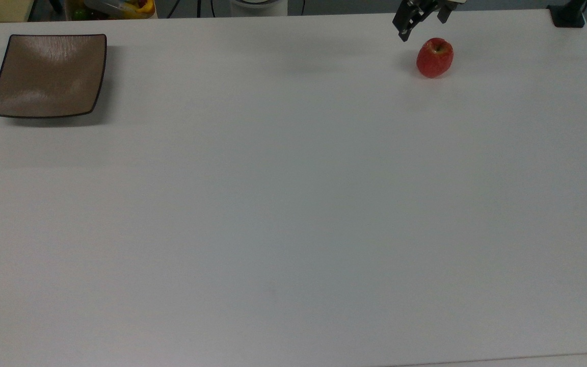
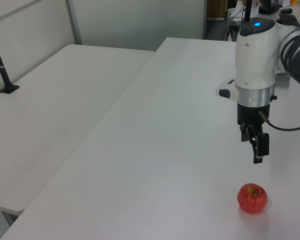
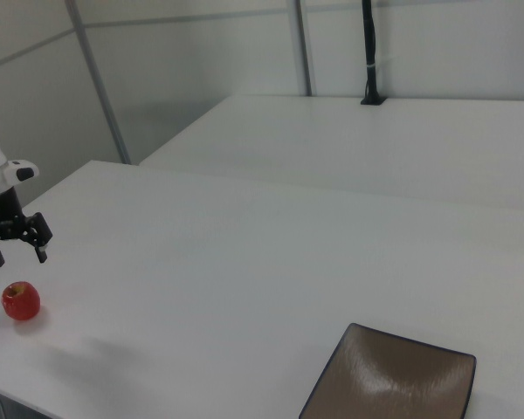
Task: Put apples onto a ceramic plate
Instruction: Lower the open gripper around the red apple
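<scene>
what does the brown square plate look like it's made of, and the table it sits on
The plate looks like glazed ceramic: glossy brown, with bright light streaks across its surface, a thin dark rim and upturned edges. The table looks like matte white laminate or painted board, smooth with only soft reflections; which one cannot be told.

A broad white table fills most of the top view, its surface plain and matte. At the upper left of the top view, beyond the table's far edge, sits a clutter of yellow and green items. A black clamp mount grips the table's upper right corner there. In the left view a second white table lies alongside on the left, with a black pole standing on it. Pale panelled walls stand behind in the right view.
</scene>
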Controlling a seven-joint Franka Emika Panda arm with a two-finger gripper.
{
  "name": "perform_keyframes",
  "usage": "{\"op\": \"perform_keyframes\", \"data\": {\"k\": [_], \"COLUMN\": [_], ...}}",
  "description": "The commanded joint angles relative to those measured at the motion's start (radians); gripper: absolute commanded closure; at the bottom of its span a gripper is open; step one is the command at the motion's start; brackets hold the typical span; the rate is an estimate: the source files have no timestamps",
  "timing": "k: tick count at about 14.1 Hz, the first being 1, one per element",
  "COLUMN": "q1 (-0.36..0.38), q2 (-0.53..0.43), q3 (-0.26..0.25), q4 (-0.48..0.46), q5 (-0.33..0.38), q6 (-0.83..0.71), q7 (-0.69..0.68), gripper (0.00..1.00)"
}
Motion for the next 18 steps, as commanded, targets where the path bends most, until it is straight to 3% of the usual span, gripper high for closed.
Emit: {"op": "perform_keyframes", "data": {"k": [1, 6, 12, 13, 14, 15, 18], "q1": [0.057, 0.100, 0.102, 0.102, 0.105, 0.111, 0.109], "q2": [0.038, 0.142, 0.184, 0.185, 0.187, 0.187, 0.187], "q3": [-0.001, -0.003, -0.003, -0.003, -0.001, -0.003, -0.003], "q4": [-0.020, -0.017, -0.014, -0.014, -0.014, -0.014, -0.012], "q5": [0.017, -0.001, -0.035, -0.047, -0.062, -0.065, -0.067], "q6": [0.033, 0.116, 0.136, 0.136, 0.136, 0.134, 0.136], "q7": [0.011, 0.011, 0.011, 0.011, 0.011, 0.011, 0.016], "gripper": [0.00, 0.00, 0.00, 0.09, 0.35, 0.54, 0.58]}}
